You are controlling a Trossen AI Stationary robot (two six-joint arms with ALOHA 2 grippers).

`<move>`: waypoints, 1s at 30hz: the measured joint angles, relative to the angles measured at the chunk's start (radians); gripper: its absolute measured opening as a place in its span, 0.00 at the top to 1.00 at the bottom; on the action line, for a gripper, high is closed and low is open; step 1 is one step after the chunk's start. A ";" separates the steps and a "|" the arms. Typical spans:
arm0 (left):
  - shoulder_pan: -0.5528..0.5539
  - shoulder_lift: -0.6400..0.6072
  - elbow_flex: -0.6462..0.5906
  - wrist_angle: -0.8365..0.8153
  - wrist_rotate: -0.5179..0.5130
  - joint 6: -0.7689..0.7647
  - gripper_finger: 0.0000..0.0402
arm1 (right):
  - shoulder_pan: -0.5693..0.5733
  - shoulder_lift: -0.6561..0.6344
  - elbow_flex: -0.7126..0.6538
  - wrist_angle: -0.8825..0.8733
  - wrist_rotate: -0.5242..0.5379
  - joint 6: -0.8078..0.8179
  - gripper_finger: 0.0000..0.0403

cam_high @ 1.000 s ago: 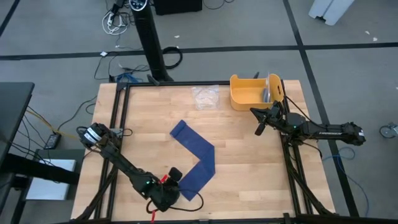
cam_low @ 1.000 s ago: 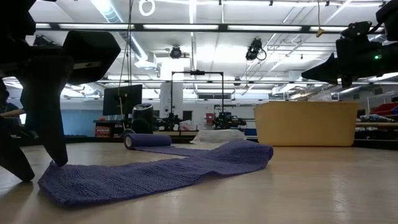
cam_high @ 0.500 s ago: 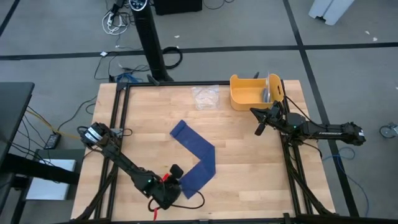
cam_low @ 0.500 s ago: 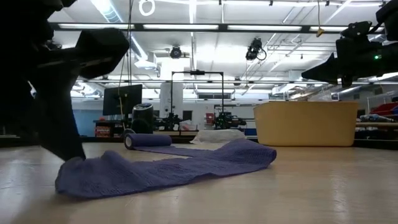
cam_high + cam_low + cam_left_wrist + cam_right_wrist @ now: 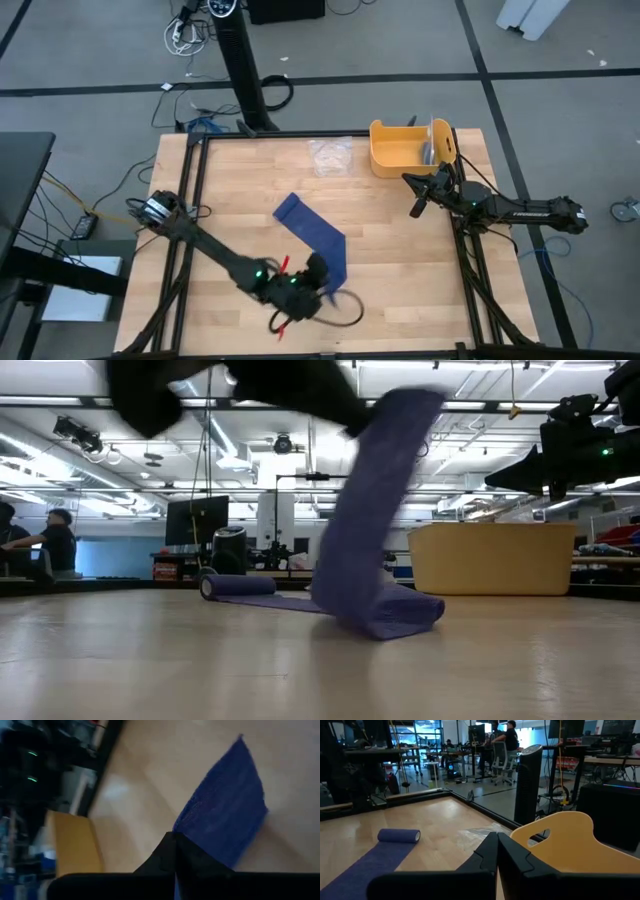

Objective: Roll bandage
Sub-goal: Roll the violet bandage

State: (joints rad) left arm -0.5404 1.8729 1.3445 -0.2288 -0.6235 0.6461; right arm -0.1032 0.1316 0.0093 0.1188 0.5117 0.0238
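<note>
Jaws of left gripper (image 5: 318, 272) pinch bandage (image 5: 318, 237) end, lifted; right gripper (image 5: 418, 208) closed, empty, near tub (image 5: 385, 152); cloth may slip if pulled.

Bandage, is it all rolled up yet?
Not yet. One end of the bandage is already a small roll. The left hand has pinched the loose end and lifted it. The long flat stretch is left to roll. The right hand waits by the yellow tub.
</note>
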 joint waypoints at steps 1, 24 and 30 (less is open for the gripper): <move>0.018 0.000 0.010 0.023 0.009 0.033 1.00 | 0.000 0.000 0.000 0.000 0.000 0.000 0.98; 0.255 0.008 0.037 0.355 0.449 0.132 1.00 | 0.000 0.000 0.000 0.008 0.000 0.000 0.98; 0.253 0.078 0.037 0.426 0.489 0.133 0.99 | 0.000 0.000 0.000 0.013 0.000 0.000 0.98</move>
State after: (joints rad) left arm -0.2878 1.9508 1.3811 0.1975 -0.1347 0.7788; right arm -0.1032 0.1318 0.0097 0.1316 0.5117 0.0235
